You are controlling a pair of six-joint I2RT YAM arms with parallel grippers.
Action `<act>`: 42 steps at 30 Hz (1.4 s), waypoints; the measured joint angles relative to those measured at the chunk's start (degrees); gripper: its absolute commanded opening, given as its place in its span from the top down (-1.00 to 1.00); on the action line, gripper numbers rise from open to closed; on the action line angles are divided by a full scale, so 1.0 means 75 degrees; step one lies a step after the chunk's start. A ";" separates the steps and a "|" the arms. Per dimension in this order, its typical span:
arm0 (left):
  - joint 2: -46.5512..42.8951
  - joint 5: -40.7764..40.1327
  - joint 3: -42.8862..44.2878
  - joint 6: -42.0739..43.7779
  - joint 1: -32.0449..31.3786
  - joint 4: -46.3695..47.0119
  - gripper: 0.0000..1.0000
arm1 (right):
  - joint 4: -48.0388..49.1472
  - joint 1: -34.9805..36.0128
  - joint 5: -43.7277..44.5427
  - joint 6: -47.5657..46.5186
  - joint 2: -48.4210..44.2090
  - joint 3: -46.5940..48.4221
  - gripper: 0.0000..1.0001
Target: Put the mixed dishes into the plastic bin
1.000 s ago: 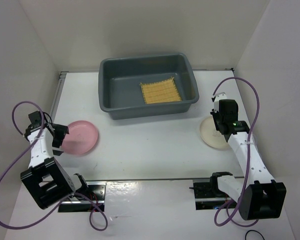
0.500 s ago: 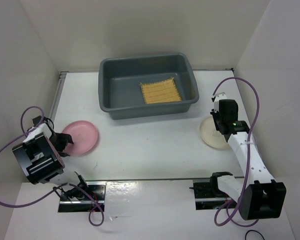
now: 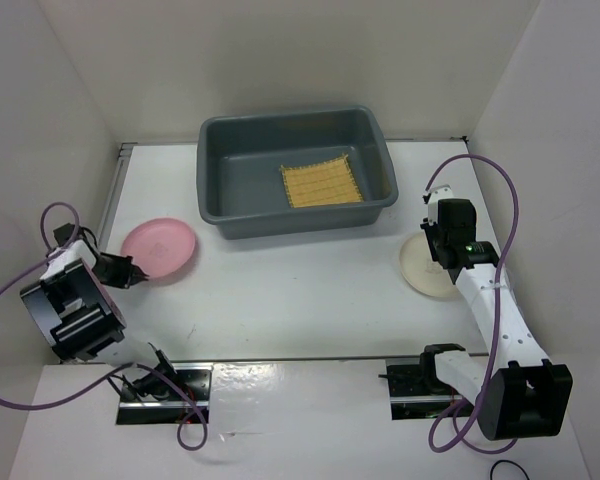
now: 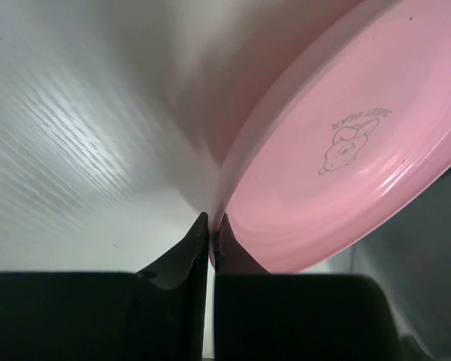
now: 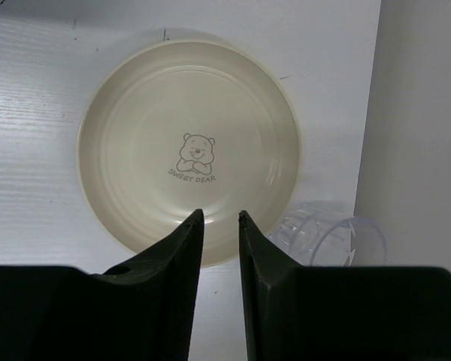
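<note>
top external view: pink plate (image 3: 159, 246) at nine o'clock on the counter (image 3: 300, 290), its rim pinched by the closed left pincer (image 3: 130, 272). yellow placemat (image 3: 322, 184) lies in the plastic bin (image 3: 212, 190) at twelve. right pincer (image 5: 220, 226), narrowly parted and holding nothing, hangs over the cream plate (image 3: 420, 268) at three.

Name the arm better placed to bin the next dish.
Left. The left tool is shut on the pink plate; the right tool is open above the cream plate, gripping nothing.
</note>
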 measured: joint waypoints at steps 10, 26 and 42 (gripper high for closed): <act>-0.2311 0.1204 0.3028 -0.0662 -0.0213 0.0475 1.00 | 0.0000 0.0000 -0.0003 -0.0017 0.0000 0.0000 0.38; 0.4007 0.1311 0.9809 0.0329 -0.5890 -0.0988 1.00 | 0.0009 0.0000 0.0038 -0.0015 0.0020 -0.0003 0.38; 0.9559 0.0472 1.6926 0.0839 -0.7315 -0.4546 1.00 | 0.0017 0.0000 0.0166 -0.0015 0.0277 -0.0006 0.38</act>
